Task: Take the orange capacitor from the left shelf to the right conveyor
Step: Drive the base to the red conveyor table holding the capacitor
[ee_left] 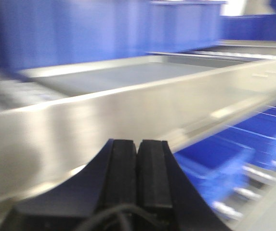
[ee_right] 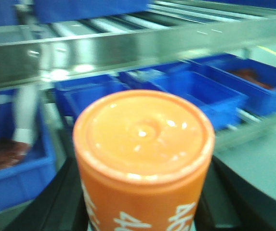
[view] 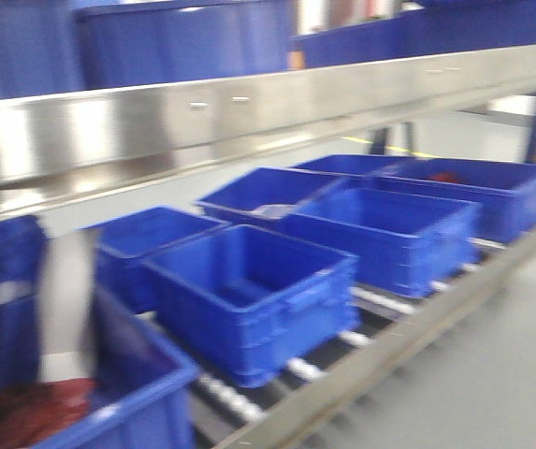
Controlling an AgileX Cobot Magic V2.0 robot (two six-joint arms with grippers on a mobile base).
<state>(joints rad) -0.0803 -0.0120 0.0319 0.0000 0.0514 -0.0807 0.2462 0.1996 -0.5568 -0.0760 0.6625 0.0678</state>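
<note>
The right pincer (ee_right: 142, 211) pinches the capacitor (ee_right: 142, 139). Its dark fingers (ee_right: 56, 204) flank the lower body, and the flat top and part of the white print face the wrist camera. The capacitor stands upright in the grip, clear of the shelf (view: 249, 103) and in front of it. The left pincer (ee_left: 138, 163) is pressed together on nothing, with its pads close to the steel ledge (ee_left: 128, 110).

All three views are smeared, which suggests fast motion. That looks like the main risk. The capacitor is smooth and round and seems to be held low, so a quick swing or sudden stop could tip it or let it slide out. The contact lines lie below the frame, so I cannot tell how firm the hold is. A second risk is the capacitor's top striking the ledge if the arm lifts before it has backed away.

Blue bins (view: 249, 281) sit in rows on rollers (view: 370, 299) on the lower level. One bin at the near left holds something reddish (view: 24, 412), too blurred to name. A pale upright object (view: 66, 299) stands inside it. The conveyor is in no view, so the path to it cannot be judged. The ledge and the upright object are the nearest obstacles.
</note>
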